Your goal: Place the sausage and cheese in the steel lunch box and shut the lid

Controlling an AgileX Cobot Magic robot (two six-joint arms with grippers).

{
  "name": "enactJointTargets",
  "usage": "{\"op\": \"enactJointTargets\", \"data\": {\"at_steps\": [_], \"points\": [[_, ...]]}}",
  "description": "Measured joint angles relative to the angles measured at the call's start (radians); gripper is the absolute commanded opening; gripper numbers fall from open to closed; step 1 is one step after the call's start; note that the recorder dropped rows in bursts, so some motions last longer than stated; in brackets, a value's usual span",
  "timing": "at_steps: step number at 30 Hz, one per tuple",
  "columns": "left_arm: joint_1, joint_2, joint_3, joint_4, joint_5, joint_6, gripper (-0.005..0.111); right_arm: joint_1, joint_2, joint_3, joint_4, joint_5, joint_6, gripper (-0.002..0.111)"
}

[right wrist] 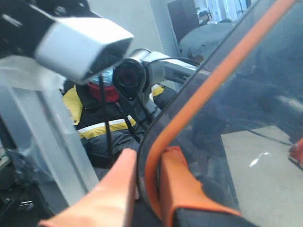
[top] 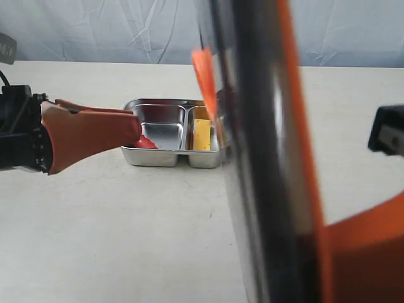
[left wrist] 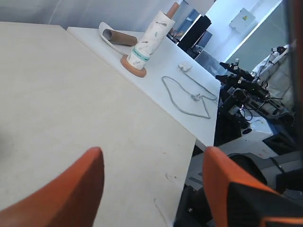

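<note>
The steel lunch box (top: 158, 156) sits open on the table in the exterior view. The yellow cheese (top: 202, 135) lies in its narrow right compartment. The red sausage (top: 147, 142) lies in the wider left compartment, well below the tip of my left gripper (top: 137, 131). That gripper's orange jaws stand wide apart with nothing between them in the left wrist view (left wrist: 152, 163). My right gripper (right wrist: 149, 165) is shut on the rim of the dark lid (right wrist: 246, 94), held up off the table. The lid (top: 265, 158) stands edge-on close to the exterior camera and hides the table behind it.
Beyond the table's edge (left wrist: 189, 142) a second white surface holds a paper towel roll (left wrist: 149, 40), a cardboard tube (left wrist: 118, 35) and a grey cable (left wrist: 182, 97). A black block (top: 388, 129) shows at the right. A mounted camera (right wrist: 128, 73) faces the lid.
</note>
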Motion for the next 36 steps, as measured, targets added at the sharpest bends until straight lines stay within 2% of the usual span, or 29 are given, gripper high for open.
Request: {"op": "enactJointTargets", "data": {"at_steps": [7,12,14,18,21,23,25,28,29,30,33,36], "points": [[-0.007,0.0,0.0,-0.002,0.0,-0.019,0.059,0.0,0.0,0.169,0.084,-0.101,-0.145,-0.001],[-0.007,0.0,0.0,-0.002,-0.004,-0.007,0.059,0.0,0.0,0.203,0.108,-0.196,-0.184,-0.001],[-0.007,0.0,-0.003,-0.002,-0.072,0.026,0.059,0.0,0.0,0.203,0.113,-0.208,-0.188,-0.001],[-0.007,0.001,-0.003,-0.002,-0.344,0.048,0.059,0.0,0.0,0.203,0.118,-0.235,-0.187,-0.001],[-0.007,0.001,-0.003,-0.002,-0.465,0.048,0.058,0.0,0.0,0.203,0.112,-0.259,-0.17,-0.001],[-0.007,0.001,-0.003,-0.002,-0.524,0.028,0.05,0.0,0.0,0.203,0.106,-0.267,-0.162,-0.001],[-0.007,0.002,-0.008,-0.002,-0.619,-0.049,0.035,0.0,0.0,0.203,0.101,-0.269,-0.16,-0.001],[-0.007,0.002,-0.011,-0.004,-0.799,-0.082,0.006,0.0,0.0,0.203,0.097,-0.271,-0.158,-0.001],[-0.007,0.002,-0.011,-0.004,-0.833,-0.068,0.0,0.0,0.0,0.203,0.097,-0.271,-0.158,-0.001],[-0.007,0.002,-0.011,-0.006,-0.86,-0.036,0.0,0.0,0.0,0.203,0.093,-0.271,-0.156,-0.001],[-0.007,0.002,-0.012,-0.006,-0.812,0.081,0.0,0.0,0.0,0.203,0.072,-0.281,-0.156,-0.001],[-0.007,0.002,-0.032,-0.01,-0.59,0.235,0.0,0.0,0.0,0.203,0.003,-0.313,-0.137,-0.001]]}}
